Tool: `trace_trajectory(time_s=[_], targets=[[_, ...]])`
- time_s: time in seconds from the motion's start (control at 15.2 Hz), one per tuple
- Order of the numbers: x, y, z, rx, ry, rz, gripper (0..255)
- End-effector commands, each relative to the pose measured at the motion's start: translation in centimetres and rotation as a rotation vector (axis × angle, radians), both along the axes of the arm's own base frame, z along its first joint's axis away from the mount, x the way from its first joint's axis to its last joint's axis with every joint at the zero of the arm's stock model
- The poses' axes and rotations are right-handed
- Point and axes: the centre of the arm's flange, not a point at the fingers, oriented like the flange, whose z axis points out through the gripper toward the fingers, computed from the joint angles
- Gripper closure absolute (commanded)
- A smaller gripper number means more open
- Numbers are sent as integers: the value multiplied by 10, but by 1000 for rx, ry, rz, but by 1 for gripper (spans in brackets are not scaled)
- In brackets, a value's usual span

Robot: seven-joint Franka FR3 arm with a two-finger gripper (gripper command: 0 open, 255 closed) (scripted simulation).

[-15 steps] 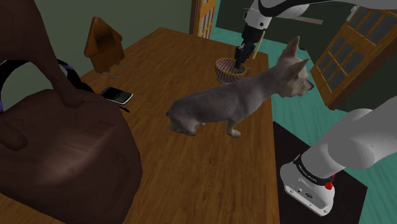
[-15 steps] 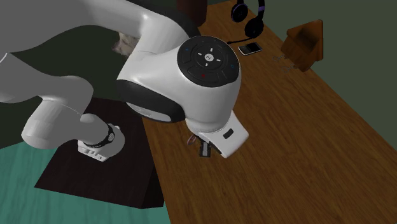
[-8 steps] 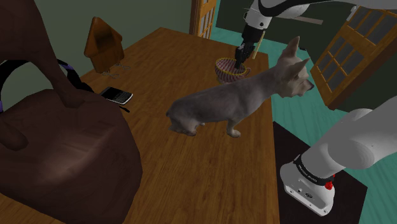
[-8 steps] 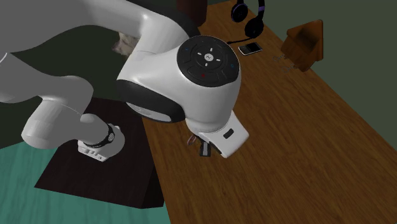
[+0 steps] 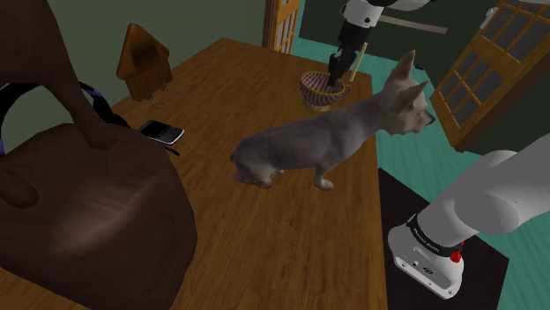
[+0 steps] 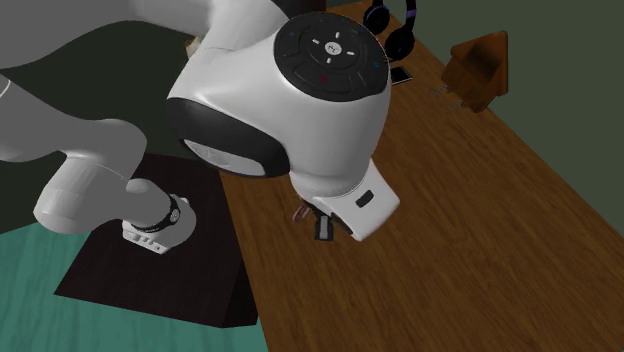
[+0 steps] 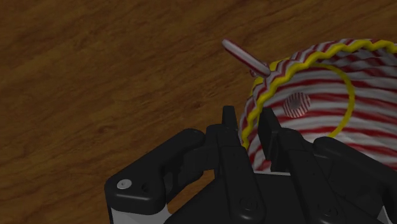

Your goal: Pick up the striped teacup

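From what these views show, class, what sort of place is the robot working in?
Probably a room in a home: a wooden table bears a phone and a dog, with a striped teacup over its far end.

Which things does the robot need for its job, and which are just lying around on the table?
For the job: the striped teacup, the gripper shut on its rim.
Just lying about: the dog, the phone, the headphones, the wooden house, the brown bag.
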Motion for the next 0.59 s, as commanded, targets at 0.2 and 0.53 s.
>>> trace_trajectory(time_s=[0.2, 0.53], targets=[[-1, 0, 26, 0, 0, 0, 255], [-1, 0, 48, 0, 0, 0, 255]])
